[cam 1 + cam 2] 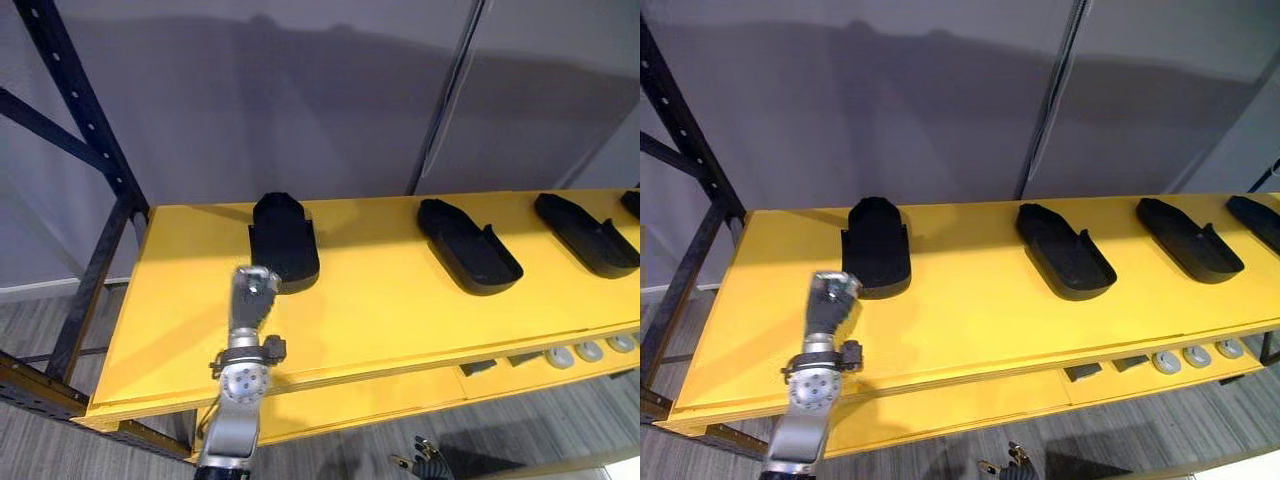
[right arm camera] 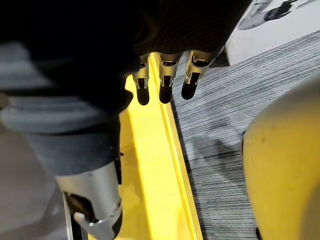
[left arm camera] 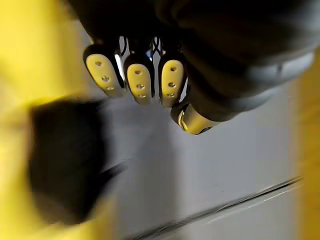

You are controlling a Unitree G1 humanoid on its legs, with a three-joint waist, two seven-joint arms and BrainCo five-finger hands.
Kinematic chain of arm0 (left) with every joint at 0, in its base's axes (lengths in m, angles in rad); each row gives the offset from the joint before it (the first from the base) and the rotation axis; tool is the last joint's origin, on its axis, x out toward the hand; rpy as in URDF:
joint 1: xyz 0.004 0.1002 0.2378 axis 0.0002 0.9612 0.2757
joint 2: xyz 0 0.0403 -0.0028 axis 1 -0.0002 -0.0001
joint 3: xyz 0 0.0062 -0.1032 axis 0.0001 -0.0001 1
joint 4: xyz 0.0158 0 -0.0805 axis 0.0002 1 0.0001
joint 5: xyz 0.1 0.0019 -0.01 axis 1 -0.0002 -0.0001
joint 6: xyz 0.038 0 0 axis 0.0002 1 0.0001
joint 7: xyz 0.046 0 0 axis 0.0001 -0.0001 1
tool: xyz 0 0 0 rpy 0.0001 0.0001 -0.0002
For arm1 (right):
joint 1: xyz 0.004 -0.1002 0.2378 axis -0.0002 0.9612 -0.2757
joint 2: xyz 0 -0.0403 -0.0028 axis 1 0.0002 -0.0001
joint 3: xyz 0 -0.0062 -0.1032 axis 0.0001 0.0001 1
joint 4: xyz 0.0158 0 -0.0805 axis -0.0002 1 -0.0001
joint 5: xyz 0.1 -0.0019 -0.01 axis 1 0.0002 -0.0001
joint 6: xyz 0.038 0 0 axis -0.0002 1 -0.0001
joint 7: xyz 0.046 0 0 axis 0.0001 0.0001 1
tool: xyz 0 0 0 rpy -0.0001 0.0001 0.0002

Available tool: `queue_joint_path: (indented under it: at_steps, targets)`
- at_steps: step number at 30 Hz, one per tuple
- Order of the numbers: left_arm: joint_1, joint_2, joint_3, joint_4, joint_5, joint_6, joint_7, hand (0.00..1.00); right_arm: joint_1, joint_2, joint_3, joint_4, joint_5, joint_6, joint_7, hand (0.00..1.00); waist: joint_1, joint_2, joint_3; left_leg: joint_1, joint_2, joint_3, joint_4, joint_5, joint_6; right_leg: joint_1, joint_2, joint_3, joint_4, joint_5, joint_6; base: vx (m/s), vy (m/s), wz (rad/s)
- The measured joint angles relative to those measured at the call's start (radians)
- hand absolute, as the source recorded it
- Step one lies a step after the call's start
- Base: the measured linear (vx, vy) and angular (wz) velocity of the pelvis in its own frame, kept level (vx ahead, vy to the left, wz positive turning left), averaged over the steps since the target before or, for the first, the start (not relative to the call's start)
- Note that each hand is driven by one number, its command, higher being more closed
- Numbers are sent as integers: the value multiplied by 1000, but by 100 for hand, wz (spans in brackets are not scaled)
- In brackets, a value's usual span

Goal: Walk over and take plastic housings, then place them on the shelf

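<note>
Left hand (image 1: 252, 295) raised, fingers straight, empty, over yellow shelf (image 1: 400, 310) just inside front edge, bare board either side; leftmost plastic housing (image 1: 284, 240) flat just beyond fingertips, second housing (image 1: 470, 248) and third housing (image 1: 587, 235) well apart rightward; right hand (image 2: 165, 80) low by shelf edge, relaxed, empty.

A grey panelled wall (image 1: 300, 90) runs along the far side, split by 1 dark vertical strip (image 1: 447, 100). At the left, a black perforated steel upright (image 1: 88, 115) with a diagonal brace carries the yellow shelf board (image 1: 380, 300). Grey striped carpet (image 2: 225, 125) covers the floor, and a white skirting (image 1: 40, 289) edges the wall at far left.
</note>
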Motion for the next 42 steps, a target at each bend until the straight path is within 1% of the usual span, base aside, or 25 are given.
queue_joint_path:
  at_steps: [1,2,3,4,5,6,8,9,11,12,13,14,16,17,19,20,21,22,25,27,31,33,35,38,42]
  targets:
    - [16,0,9,-39,-9,-16,3,100,2,3,0,0,0,0,0,0,7,0,-1,0,0,-3,0,-1,1,1,0,-6,2,0,0,39,31,22]
    - [46,-1,37,-103,-22,-42,9,100,6,11,0,0,0,0,-1,0,20,0,-2,0,-1,-14,4,-2,2,8,-2,-19,3,0,0,31,29,25]
    - [77,-1,76,-146,-47,-58,23,100,9,15,1,-1,-1,0,0,0,28,0,-2,3,-2,-23,8,-3,5,15,-3,-22,6,0,0,26,23,25]
    - [93,-1,96,-159,-65,-65,35,100,11,14,1,-2,-1,0,0,0,35,1,-5,4,-2,-26,9,-4,6,16,-3,-24,10,0,0,17,31,27]
    - [129,-5,141,-178,-96,-76,51,100,15,15,1,-2,-1,0,-1,0,44,2,-11,3,-2,-39,11,-6,7,17,-2,-43,20,0,0,12,25,28]
    - [169,-10,181,-183,-123,-85,67,100,20,16,2,-2,-1,0,-2,0,46,2,-16,2,-3,-51,14,-6,9,18,-3,-59,32,0,0,12,31,31]
    - [224,-24,227,-179,-163,-90,77,100,20,19,3,-2,-1,0,-5,0,59,4,-22,-1,-5,-63,21,-10,14,20,-4,-72,39,1,0,-3,36,22]
    - [267,-38,261,-166,-222,-90,83,100,21,20,8,-2,-1,0,-10,0,71,3,-23,-6,-7,-71,33,-16,17,23,-6,-75,43,1,0,-20,41,18]
    - [307,-51,309,-124,-268,-89,84,100,18,20,19,-11,-1,0,-12,0,79,4,-25,-9,-10,-82,40,-18,20,24,-9,-81,54,1,0,-41,35,18]
    - [320,-54,330,-86,-282,-86,83,100,19,24,22,-23,-1,0,-14,0,80,6,-26,-11,-11,-88,44,-24,25,26,-10,-90,57,1,0,-59,26,18]
    - [337,-59,355,-29,-292,-72,80,100,20,32,23,-39,-1,1,-17,0,81,6,-26,-12,-12,-92,48,-30,29,29,-12,-102,59,1,0,-52,13,11]
    - [346,-60,361,0,-291,-65,77,100,19,35,24,-45,-1,1,-17,0,82,6,-26,-12,-11,-92,50,-33,26,29,-11,-103,60,1,0,-54,3,5]
    - [360,-70,384,147,-290,-26,41,100,21,33,35,-67,-5,3,-17,0,90,7,-26,-18,-10,-88,65,-40,26,29,-9,-105,61,-3,-6,-52,-2,-2]
    - [359,-70,391,190,-290,-15,31,100,20,30,42,-71,-5,3,-17,0,90,7,-26,-22,-10,-86,71,-43,25,28,-8,-105,61,-7,-11,-49,-12,-7]
    - [357,-71,415,338,-288,24,9,100,20,30,50,-81,-6,4,-17,0,87,8,-26,-44,-8,-77,110,-62,24,26,-8,-107,54,-21,-32,-49,-21,-15]
    - [355,-71,426,414,-288,42,-2,100,19,29,50,-81,-6,6,-17,0,88,9,-25,-54,-5,-69,135,-74,22,26,-9,-114,48,-30,-33,-40,-25,-18]
    - [355,-71,427,449,-284,51,-3,100,20,29,50,-81,-6,7,-17,0,86,9,-25,-59,-5,-67,145,-78,22,26,-11,-120,48,-40,-35,-33,-37,-11]
    - [350,-69,433,521,-277,60,-5,0,21,26,49,-81,-6,14,-17,0,76,11,-24,-72,-5,-68,173,-90,20,26,-14,-124,48,-55,-32,0,0,0]
    - [305,-65,436,727,-256,69,-12,0,23,12,49,-81,-5,22,-21,0,69,30,-21,-83,2,-69,202,-97,16,24,-12,-128,55,-63,-23,0,0,0]
    - [275,-63,435,832,-230,72,-27,0,23,4,46,-81,-5,22,-23,0,67,34,-20,-84,-3,-68,202,-98,16,18,-16,-127,64,-70,-21,0,0,0]
    - [243,-55,435,917,-209,74,-45,0,21,3,36,-80,-4,22,-31,0,66,36,-19,-85,-11,-68,202,-100,17,15,-21,-127,68,-77,-20,0,0,0]
    - [214,-48,434,964,-210,73,-50,0,16,1,36,-77,-4,22,-32,0,66,42,-15,-86,-17,-68,201,-100,17,14,-24,-128,66,-78,-19,10,16,0]
    - [200,-44,423,982,-210,72,-64,0,15,1,28,-76,0,22,-33,0,66,46,-13,-86,-21,-68,199,-100,17,13,-27,-128,66,-82,-13,0,0,0]
    - [182,-41,391,1010,-210,64,-88,0,8,-9,-3,-73,0,22,-39,0,65,59,-5,-83,-26,-69,192,-99,18,13,-31,-129,64,-84,-9,0,0,0]
    - [172,-39,353,1052,-210,57,-99,0,-8,-14,-4,-35,0,22,-39,0,63,62,-4,-80,-26,-68,178,-93,17,13,-30,-129,54,-84,-9,0,0,0]
